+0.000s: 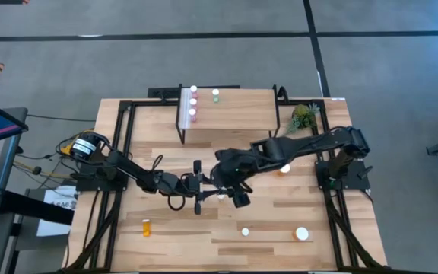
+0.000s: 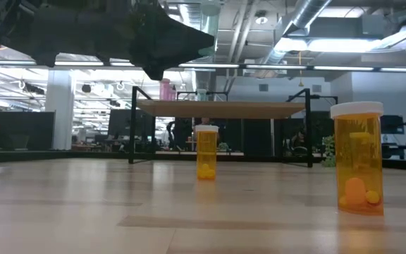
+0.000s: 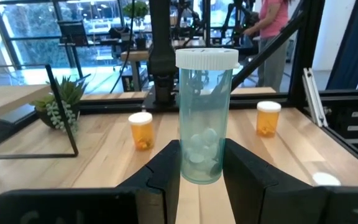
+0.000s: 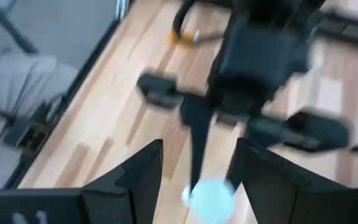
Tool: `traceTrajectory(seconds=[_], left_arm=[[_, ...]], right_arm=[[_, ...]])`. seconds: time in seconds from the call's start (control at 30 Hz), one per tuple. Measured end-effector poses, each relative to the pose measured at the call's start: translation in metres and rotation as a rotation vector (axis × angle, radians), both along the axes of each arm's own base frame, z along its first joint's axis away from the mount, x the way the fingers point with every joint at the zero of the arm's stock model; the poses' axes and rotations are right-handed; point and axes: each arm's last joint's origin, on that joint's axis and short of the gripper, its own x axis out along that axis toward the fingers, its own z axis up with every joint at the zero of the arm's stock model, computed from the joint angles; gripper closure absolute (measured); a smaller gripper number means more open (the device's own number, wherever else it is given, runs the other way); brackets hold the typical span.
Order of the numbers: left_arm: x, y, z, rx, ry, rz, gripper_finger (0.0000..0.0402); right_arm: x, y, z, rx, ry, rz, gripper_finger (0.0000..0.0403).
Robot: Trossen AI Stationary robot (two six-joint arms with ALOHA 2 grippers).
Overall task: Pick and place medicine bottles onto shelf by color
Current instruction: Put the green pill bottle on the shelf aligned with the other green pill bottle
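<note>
A teal bottle (image 3: 204, 118) with a white cap stands upright between the fingers of my left gripper (image 3: 201, 148), which is shut on it over the table's middle (image 1: 216, 195). My right gripper (image 4: 199, 150) is open and hovers just above the bottle's cap (image 4: 210, 198), touching nothing; it also shows in the high view (image 1: 238, 196). The shelf (image 1: 238, 118) stands at the table's far side, with three pink bottles (image 1: 192, 101) in a row and one teal bottle (image 1: 215, 93) on it. My left arm shows dark and high above the table in the low view (image 2: 104, 32). My left gripper pinches the teal bottle's lower body (image 3: 194, 163) between its two fingers, one on each side. The fingers come level from the table's left. The bottle is upright, cap up, most of it above the fingers; the low view shows it high above the table, so it is lifted clear.
Two orange bottles stand near the front right, one narrow (image 2: 206, 152), one wide (image 2: 358, 159). Another orange bottle (image 1: 146, 227) lies at the front left, and one (image 1: 284, 169) stands under the right arm. A small plant (image 1: 303, 116) is beside the shelf. A person (image 3: 272, 25) stands beyond the table.
</note>
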Motion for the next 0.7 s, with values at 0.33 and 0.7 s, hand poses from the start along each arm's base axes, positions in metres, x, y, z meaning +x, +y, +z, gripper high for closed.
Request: traceTrajectory(seconds=[0.33,0.7], left_arm=[[0.000,0.000,0.000,-0.006,0.001,-0.001,0.0312],[0.000,0.000,-0.002,-0.011,0.019,-0.007,0.0312]], right_arm=[[-0.002,0.004,-0.013,-0.043,0.091,0.036,0.0175],[0.008,0.000,-0.025,-0.050,0.112,0.025,0.0175]])
